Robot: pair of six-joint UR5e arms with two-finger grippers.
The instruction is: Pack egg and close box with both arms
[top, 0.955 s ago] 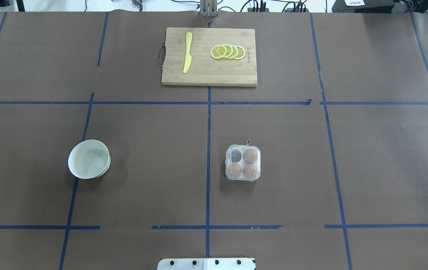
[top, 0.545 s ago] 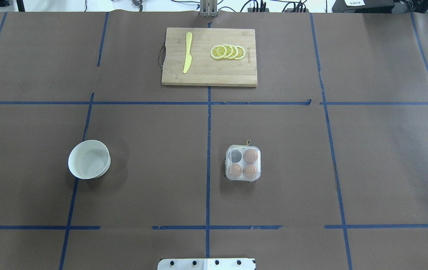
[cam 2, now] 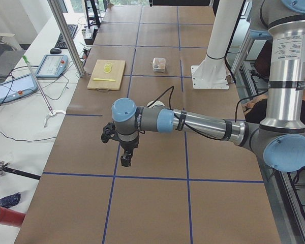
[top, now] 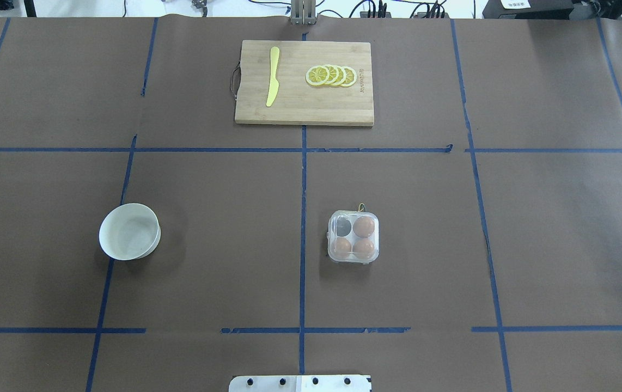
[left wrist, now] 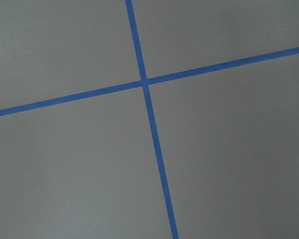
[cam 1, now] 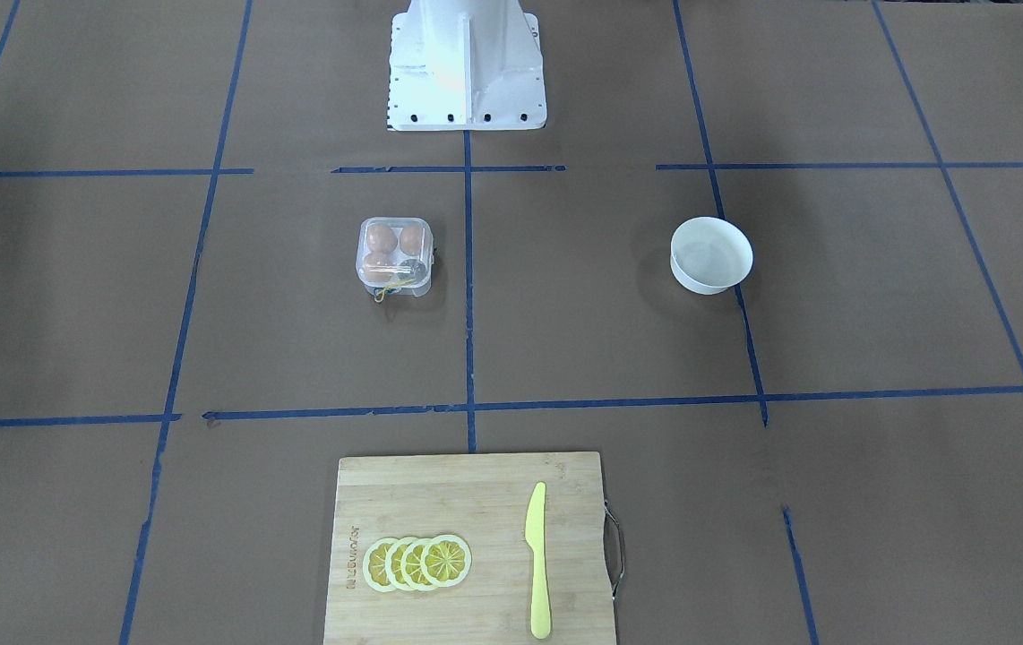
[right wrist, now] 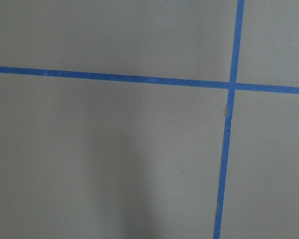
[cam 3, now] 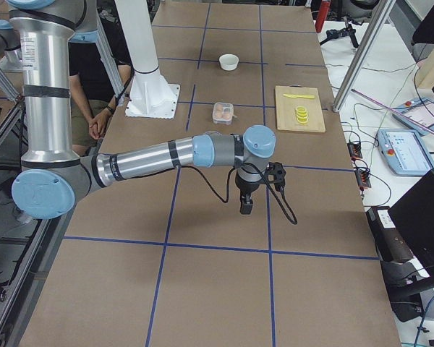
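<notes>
Box (top: 353,238) is sitting on the worktop (top: 561,245) just right of the centre tape line (top: 303,228), in the overhead view; three eggs (top: 364,226) are lying in three of its four cells, the far-left cell is showing dark and empty; I am not able to tell whether the clear lid is latched; a yellow band (cam 1: 389,288) is poking out at the far edge. White bowl (top: 128,231) is standing well apart on the robot's left. Cutting board (top: 300,111) is lying at the far side, carrying a yellow knife (top: 273,76) and a row of lemon slices (top: 331,75). Left arm (cam 2: 203,124) is reaching out low over bare brown cover, left hand (cam 2: 126,160) pointing down, well apart from the box; its fingers are wide apart. Right arm (cam 3: 152,155) is doing likewise at the other end, right hand (cam 3: 244,206) pointing down near a tape line; its fingers are wide apart too. Both wrist cameras are showing only brown cover and crossing blue tape (left wrist: 144,82). White pedestal (cam 1: 465,63) is standing at the robot's edge.
</notes>
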